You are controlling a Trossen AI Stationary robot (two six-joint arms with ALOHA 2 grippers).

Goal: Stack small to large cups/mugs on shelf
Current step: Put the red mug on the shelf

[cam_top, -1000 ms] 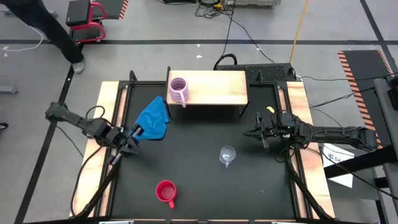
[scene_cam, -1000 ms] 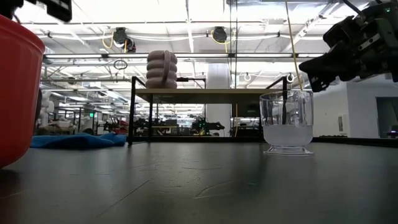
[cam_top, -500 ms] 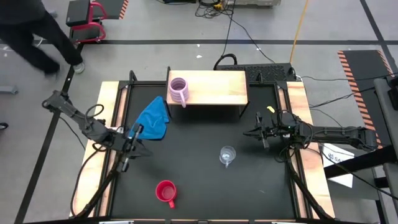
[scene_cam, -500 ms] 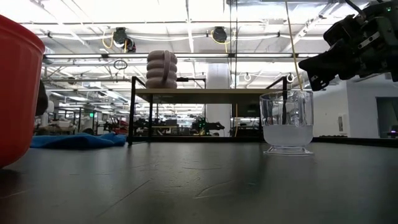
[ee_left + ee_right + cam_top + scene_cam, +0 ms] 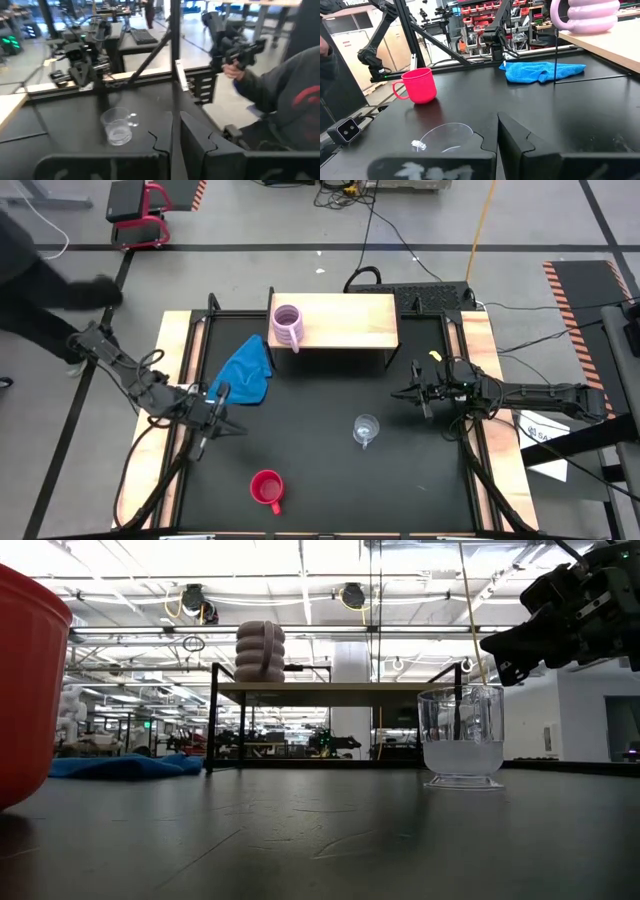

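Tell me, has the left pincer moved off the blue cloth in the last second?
No. In the high view the left pincer still sits at the lower-left edge of the blue cloth.

A crumpled blue cloth (image 5: 246, 371) lies on the black table (image 5: 320, 450). Beyond the table's far left corner stands a red-framed stool (image 5: 140, 207), with a person (image 5: 40, 270) nearby.

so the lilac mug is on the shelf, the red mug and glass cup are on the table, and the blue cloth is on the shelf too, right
Not quite: the blue cloth lies on the table beside the shelf, as the high view shows. The lilac mug is on the shelf; the red mug and glass cup are on the table.
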